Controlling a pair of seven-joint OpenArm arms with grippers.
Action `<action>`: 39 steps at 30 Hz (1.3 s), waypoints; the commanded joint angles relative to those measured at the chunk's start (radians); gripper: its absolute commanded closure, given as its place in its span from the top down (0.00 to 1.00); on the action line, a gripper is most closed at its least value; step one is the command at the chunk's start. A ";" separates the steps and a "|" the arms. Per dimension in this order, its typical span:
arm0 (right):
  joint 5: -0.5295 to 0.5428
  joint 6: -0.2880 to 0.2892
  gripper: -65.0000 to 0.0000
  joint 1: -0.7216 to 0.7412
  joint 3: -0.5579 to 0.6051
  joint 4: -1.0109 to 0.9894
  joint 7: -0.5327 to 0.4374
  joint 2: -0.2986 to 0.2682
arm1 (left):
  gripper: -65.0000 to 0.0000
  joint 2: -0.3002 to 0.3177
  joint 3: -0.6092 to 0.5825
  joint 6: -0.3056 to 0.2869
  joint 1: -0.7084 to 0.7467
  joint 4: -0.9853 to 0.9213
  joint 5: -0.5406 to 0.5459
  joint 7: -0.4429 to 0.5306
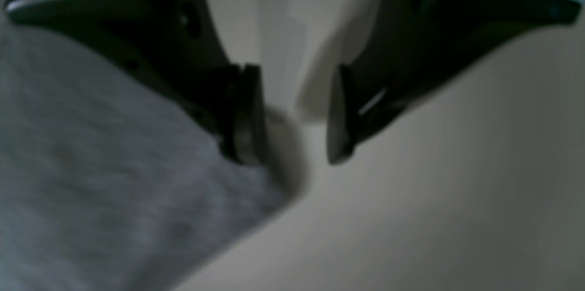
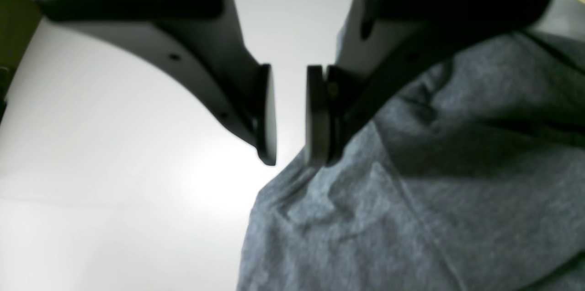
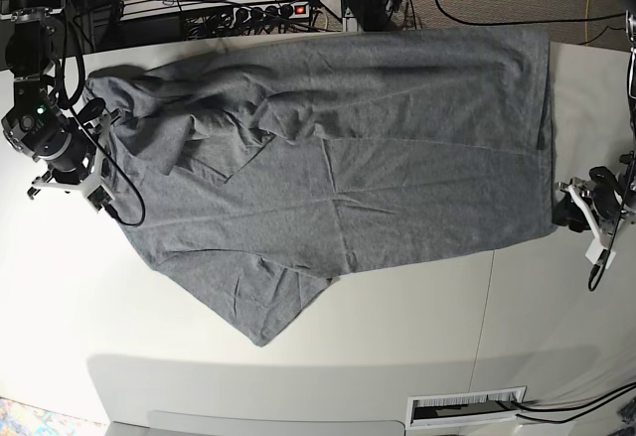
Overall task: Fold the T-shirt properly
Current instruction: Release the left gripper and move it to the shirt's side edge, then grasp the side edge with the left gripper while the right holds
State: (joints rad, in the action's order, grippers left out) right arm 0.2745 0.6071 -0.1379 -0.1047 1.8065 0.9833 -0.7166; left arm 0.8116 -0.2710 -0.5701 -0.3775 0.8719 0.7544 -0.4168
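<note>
The heather-grey T-shirt (image 3: 348, 158) lies spread across the white table (image 3: 417, 327), with one long side doubled over and a sleeve (image 3: 258, 297) pointing toward the front. My left gripper (image 1: 295, 156) is open just off the shirt's corner (image 1: 114, 190), with only table showing between its fingers (image 1: 247, 117). In the base view the left gripper (image 3: 568, 214) sits at the shirt's right edge. My right gripper (image 2: 291, 156) is open by a narrow gap with nothing in it, right beside the rumpled shirt edge (image 2: 411, 199). In the base view the right gripper (image 3: 99, 123) is at the shirt's bunched left end.
A power strip (image 3: 263, 9) and tangled cables (image 3: 159, 14) run along the table's back edge. A seam (image 3: 487, 287) crosses the tabletop at the right front. A slotted white panel (image 3: 467, 408) lies below the front edge.
</note>
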 commanded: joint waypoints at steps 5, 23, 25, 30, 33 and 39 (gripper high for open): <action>0.006 -0.005 0.19 0.024 -0.015 0.014 -0.014 -0.023 | 0.38 -0.003 0.012 -0.004 -0.027 0.011 0.040 0.013; 0.006 -0.005 0.19 0.024 -0.015 0.014 -0.009 -0.023 | 0.23 -0.088 0.012 -0.013 -0.042 0.012 0.024 -0.015; 0.006 -0.005 0.19 0.025 -0.015 0.014 -0.011 -0.023 | 0.22 -0.085 0.012 -0.034 -0.054 0.012 0.024 -0.021; 0.006 -0.005 0.19 0.025 -0.015 0.014 -0.011 -0.023 | 0.26 -0.082 0.012 -0.034 -0.081 0.012 0.002 -0.035; 0.005 -0.005 0.19 0.024 -0.015 0.014 -0.009 -0.023 | 0.40 -0.072 0.012 -0.049 -0.100 0.012 -0.025 -0.037; 0.006 -0.005 0.19 0.025 -0.015 0.014 -0.010 -0.023 | 0.42 -0.040 0.012 -0.035 -0.110 0.013 -0.081 -0.035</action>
State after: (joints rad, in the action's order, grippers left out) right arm 0.2825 0.6064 -0.1276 -0.1047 1.8065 0.9871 -0.7166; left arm 0.7475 -0.2672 -0.6029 -0.4606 0.8722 0.6582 -0.4717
